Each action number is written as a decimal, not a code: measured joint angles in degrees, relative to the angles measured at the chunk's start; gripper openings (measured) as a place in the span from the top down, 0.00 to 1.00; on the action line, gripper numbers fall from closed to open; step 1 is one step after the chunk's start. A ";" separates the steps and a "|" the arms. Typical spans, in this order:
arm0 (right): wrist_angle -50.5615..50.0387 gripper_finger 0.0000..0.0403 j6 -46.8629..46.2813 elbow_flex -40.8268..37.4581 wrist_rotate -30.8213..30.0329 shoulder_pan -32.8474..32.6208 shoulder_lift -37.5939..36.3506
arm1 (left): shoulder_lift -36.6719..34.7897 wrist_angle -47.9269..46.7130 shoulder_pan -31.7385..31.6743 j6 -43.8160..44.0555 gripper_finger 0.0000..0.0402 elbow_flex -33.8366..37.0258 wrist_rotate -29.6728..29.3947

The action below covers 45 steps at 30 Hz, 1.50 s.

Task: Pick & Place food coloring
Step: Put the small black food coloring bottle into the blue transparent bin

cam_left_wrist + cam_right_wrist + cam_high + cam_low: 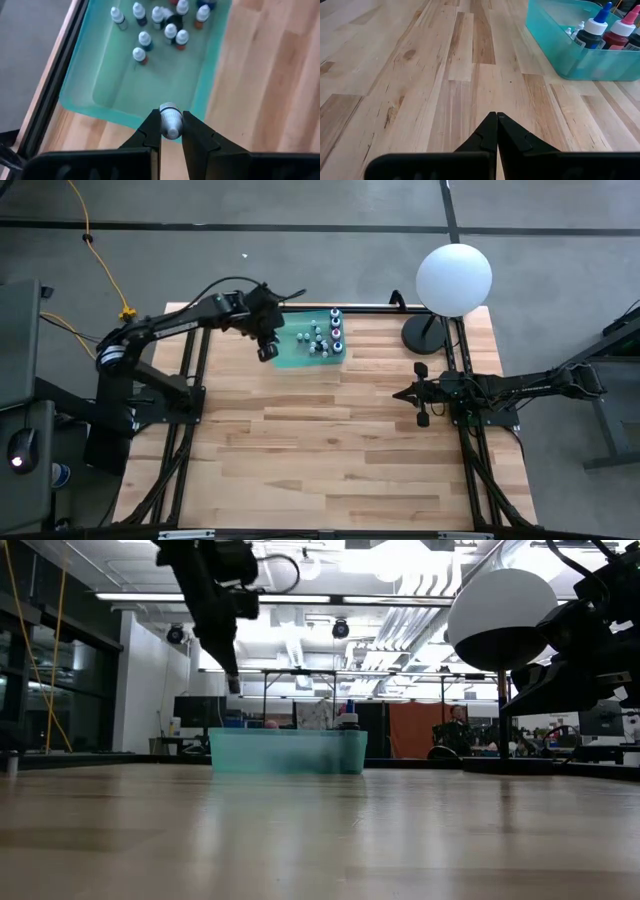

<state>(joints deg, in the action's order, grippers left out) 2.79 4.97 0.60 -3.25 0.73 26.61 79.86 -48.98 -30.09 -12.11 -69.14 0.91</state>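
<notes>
The left gripper (171,127) is pinched on one tiny white food coloring bottle (170,119), held up in the air just over the near edge of the teal bin (90,85). More little bottles (145,39) stand inside the bin. The right gripper (496,120) waits over bare wood, well away from the bin, fingers pressed together.

Non-task items, high view: wooden table (330,450) fills centre of frame. Teal tray (292,356) sits at upper centre, near table's top edge. White globe lamp (453,278) on dark round base (425,335) at upper right. Yellow cable (98,255) crosses floor, upper left.
</notes>
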 joint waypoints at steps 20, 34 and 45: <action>0.00 1.00 0.00 0.00 0.00 0.00 0.02 | 17.68 9.08 -1.33 -4.38 0.91 -4.16 2.59; -0.02 1.00 0.00 0.00 0.00 -0.02 0.02 | 23.43 13.42 2.13 -4.23 0.91 -4.14 2.35; 0.00 1.00 -0.01 0.00 0.00 -0.01 0.00 | 25.20 14.60 2.00 -4.36 0.91 -4.14 1.09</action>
<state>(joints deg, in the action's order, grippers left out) 2.79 4.96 0.60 -3.25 0.72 26.61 105.06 -34.38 -28.10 -16.47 -73.28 2.00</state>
